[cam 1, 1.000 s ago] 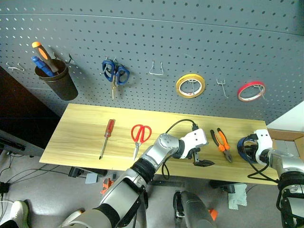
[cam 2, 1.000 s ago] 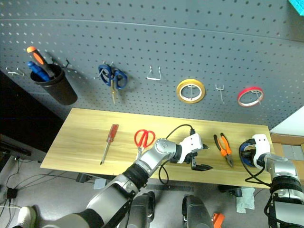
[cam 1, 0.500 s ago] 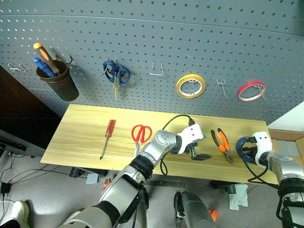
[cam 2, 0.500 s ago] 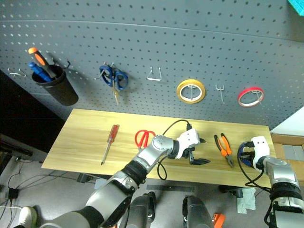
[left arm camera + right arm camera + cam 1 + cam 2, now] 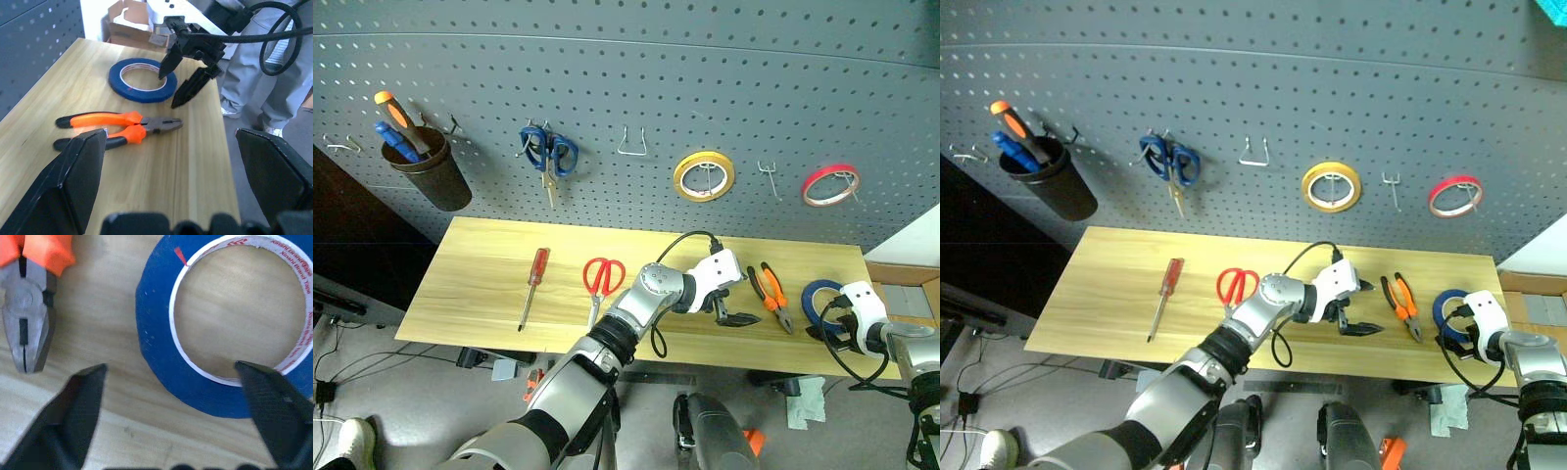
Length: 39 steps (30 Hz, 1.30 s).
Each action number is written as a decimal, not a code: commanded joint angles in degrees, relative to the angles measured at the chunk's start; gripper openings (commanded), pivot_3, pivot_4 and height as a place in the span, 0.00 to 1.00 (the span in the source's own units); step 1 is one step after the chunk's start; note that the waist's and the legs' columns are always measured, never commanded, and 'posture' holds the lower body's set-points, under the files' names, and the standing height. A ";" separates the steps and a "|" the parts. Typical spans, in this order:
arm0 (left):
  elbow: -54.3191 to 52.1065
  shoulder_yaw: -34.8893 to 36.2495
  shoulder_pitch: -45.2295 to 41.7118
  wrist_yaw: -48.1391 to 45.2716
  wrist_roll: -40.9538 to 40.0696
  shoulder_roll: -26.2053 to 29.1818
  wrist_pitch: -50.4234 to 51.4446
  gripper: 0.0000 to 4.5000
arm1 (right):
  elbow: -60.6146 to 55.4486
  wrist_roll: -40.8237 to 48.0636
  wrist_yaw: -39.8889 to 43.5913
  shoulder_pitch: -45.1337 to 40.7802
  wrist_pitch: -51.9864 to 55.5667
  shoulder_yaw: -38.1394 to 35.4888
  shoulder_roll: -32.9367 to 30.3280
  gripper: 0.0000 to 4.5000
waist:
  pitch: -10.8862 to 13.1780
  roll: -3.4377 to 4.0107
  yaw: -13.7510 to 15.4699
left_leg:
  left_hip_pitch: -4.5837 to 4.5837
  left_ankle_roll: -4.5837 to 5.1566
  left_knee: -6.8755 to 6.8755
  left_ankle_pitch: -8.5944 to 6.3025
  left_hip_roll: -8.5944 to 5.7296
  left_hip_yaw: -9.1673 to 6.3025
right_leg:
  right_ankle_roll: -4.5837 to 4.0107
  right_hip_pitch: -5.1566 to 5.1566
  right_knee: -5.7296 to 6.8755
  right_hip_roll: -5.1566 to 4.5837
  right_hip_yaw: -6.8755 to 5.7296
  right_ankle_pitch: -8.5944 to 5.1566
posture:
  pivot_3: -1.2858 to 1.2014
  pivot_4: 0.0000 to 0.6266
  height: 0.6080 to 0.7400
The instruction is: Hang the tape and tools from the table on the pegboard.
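**Blue tape back on the table as right gripper lets go**

The right gripper (image 5: 834,327), clamped around the blue tape (image 5: 821,298) a second ago, now stands with its fingers spread and nothing between them. The ring lies flat near the right end of the table (image 5: 480,284), no longer held off the wood. From the left wrist view the two black fingertips hang just at the ring's near rim, one over the blue band and one just outside it; whether either touches the tape cannot be told. The release seems to mean the hanging of the tape has to start again with a fresh grasp, since the ring is on the table and not on any hook of the pegboard (image 5: 636,88).

The left gripper (image 5: 729,310) hovers over the middle of the table with its fingers wide apart and empty, pointing toward the orange-and-black pliers (image 5: 771,297), which lie just beside it, between it and the tape. The red-handled scissors (image 5: 601,281) and the red-handled screwdriver (image 5: 534,286) lie further left on the table, well apart from both grippers.

None of the task's four items is on the board yet. A bare hook (image 5: 767,177) stands between the yellow tape ring (image 5: 704,176) and the thin red tape ring (image 5: 829,185), above the blue tape's end of the table.
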 commanded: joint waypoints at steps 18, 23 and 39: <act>-4.75 -0.52 1.52 -2.06 -0.05 -0.86 2.38 1.00 | 16.61 -4.41 5.30 -7.39 -11.91 4.82 1.78 0.29 | 0.00 -0.01 -0.04 | 0.07 -0.03 0.12 0.05 0.03 -0.08 | 0.01 0.08 0.16 0.02 0.01 0.02 | 0.53 0.39 1.00; -3.84 -0.23 0.71 -1.62 -0.07 -1.28 2.08 1.00 | 17.52 -4.51 5.36 -7.66 -12.49 4.70 1.97 0.08 | -0.01 -0.01 -0.04 | 0.08 -0.10 0.12 0.09 0.03 -0.08 | 0.01 0.09 0.18 0.02 0.00 0.02 | 0.54 0.37 1.00; -33.03 6.45 13.45 -0.32 -8.87 7.83 16.61 1.00 | -48.82 -11.60 -19.43 27.61 -18.86 -1.19 9.85 0.08 | -2.53 1.48 -0.41 | -0.02 -0.48 0.02 0.29 0.16 0.07 | 0.02 -0.31 0.32 -0.02 0.12 0.02 | 0.51 0.20 1.00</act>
